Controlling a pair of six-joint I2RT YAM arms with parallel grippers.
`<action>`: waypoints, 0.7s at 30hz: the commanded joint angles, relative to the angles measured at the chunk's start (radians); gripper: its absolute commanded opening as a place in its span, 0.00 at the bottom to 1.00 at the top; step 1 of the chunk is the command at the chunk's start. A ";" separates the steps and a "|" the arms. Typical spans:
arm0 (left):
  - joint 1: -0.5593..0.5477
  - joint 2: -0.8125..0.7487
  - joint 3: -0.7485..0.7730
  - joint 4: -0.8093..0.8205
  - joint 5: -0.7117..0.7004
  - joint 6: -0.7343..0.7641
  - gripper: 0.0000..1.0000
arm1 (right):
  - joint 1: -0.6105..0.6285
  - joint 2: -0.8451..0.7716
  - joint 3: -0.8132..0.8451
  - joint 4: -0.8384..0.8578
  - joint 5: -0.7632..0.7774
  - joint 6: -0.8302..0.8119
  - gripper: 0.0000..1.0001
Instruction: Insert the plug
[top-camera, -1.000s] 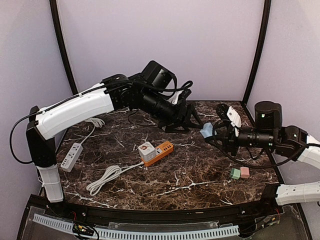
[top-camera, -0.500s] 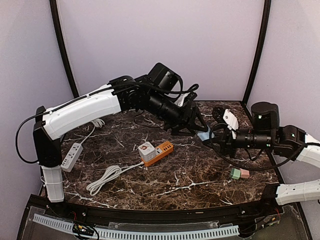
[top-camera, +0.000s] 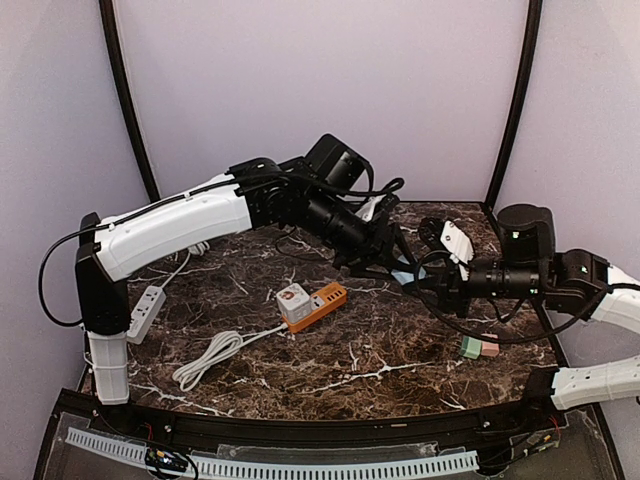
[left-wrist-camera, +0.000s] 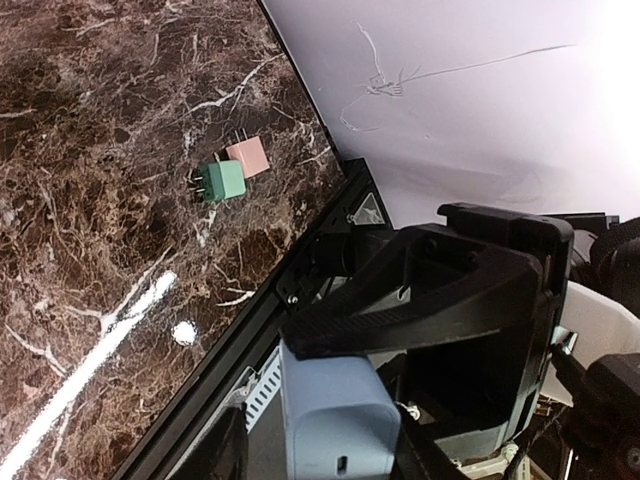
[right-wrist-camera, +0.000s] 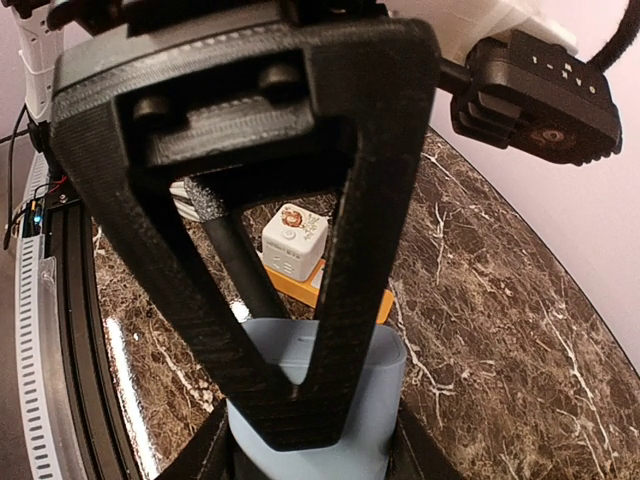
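Right wrist view: my right claw (right-wrist-camera: 312, 458) pinches the pale blue plug (right-wrist-camera: 368, 395) in mid-air; my left claw (top-camera: 392, 262) straddles it, grip impossible to judge. Beyond both claws, a white cube (right-wrist-camera: 293, 245), its red emblem unreadable, sits on an orange power strip (right-wrist-camera: 300, 289).

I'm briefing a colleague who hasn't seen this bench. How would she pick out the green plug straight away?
Start at the dark marble table and go to its right-hand side, well right of the orange power strip. Two small cube-shaped plugs lie side by side there. The green plug is the one nearer the strip; its same-shaped neighbour is the pink plug.
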 joint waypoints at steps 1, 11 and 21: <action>-0.005 0.004 0.024 0.001 0.014 -0.008 0.45 | 0.017 0.002 0.031 0.013 0.016 -0.015 0.00; -0.006 0.011 0.026 0.006 0.015 -0.021 0.40 | 0.030 0.004 0.034 0.001 0.026 -0.034 0.00; -0.006 0.025 0.026 -0.001 0.042 -0.026 0.34 | 0.033 0.021 0.048 -0.014 0.057 -0.043 0.00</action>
